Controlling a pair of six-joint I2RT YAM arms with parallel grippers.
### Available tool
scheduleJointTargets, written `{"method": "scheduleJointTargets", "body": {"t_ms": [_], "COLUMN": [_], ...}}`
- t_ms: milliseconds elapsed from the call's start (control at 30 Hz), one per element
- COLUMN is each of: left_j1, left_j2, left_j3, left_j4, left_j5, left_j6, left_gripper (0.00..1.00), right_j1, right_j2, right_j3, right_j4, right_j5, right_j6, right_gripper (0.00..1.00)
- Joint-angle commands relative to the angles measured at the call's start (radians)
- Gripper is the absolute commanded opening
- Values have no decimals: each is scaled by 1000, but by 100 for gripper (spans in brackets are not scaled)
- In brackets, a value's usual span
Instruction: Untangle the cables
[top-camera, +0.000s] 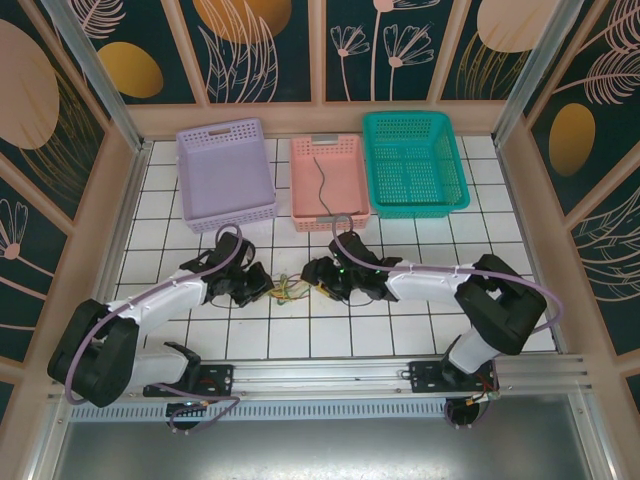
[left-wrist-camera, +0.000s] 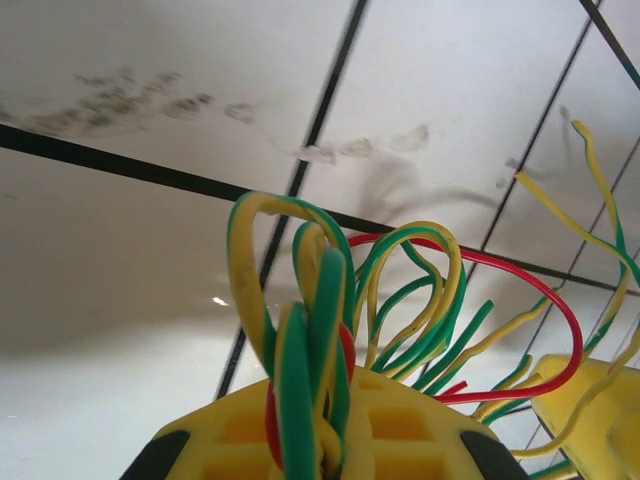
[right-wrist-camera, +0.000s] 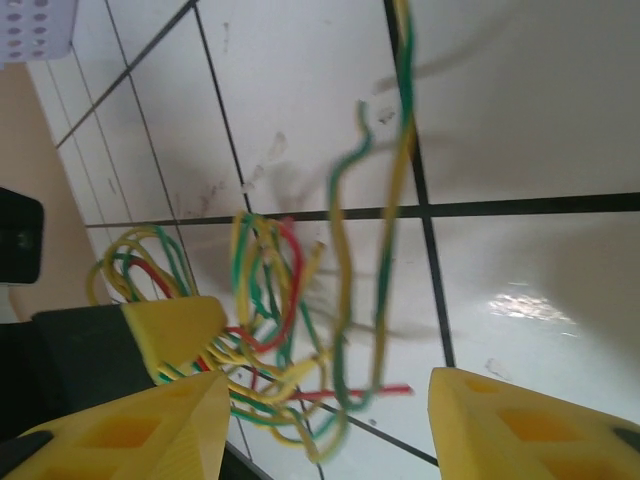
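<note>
Cables (top-camera: 289, 291) sit in a small tangle on the white tiled table (top-camera: 330, 335), between the two grippers. The left gripper (left-wrist-camera: 310, 405) is clamped shut on them: green, yellow and red strands run down between its yellow fingers (left-wrist-camera: 400, 430) and loop up above the tips. The right gripper (right-wrist-camera: 330, 430) stands partly open and grips nothing, with the loose ends of the tangle hanging in the gap between its fingers (right-wrist-camera: 160, 425). The wires are thin and kinked, mostly yellow and green with one red. A dark cable (top-camera: 322, 185) lies apart in the pink basket (top-camera: 300, 190). Both arms reach low and inward, their wrists near the table and facing each other.
</note>
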Motion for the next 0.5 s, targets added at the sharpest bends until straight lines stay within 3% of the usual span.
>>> {"method": "scheduleJointTargets", "body": {"t_ms": [0, 100, 200, 267, 333, 467], "left_j1": [-32, -58, -73, -73, -73, -73], "left_j2": [19, 25, 28, -4, -37, -73], "left_j3": [40, 38, 41, 55, 74, 76], "left_j4": [59, 136, 180, 123, 42, -21], "left_j5": [42, 76, 106, 70, 18, -46], "left_j6": [-33, -80, -105, -96, -77, -46], "left_gripper": [0, 0, 34, 53, 56, 51], "right_j1": [3, 1, -9, -27, -44, -68], "right_j2": [20, 29, 19, -7, -39, -74], "right_j3": [16, 1, -37, -57, -65, -53], "right_j4": [5, -7, -27, -77, -145, -235], "right_j5": [-7, -5, 22, 59, 107, 130], "right_j6": [42, 79, 107, 89, 17, -106], "right_gripper": [57, 50, 25, 8, 0, 0]}}
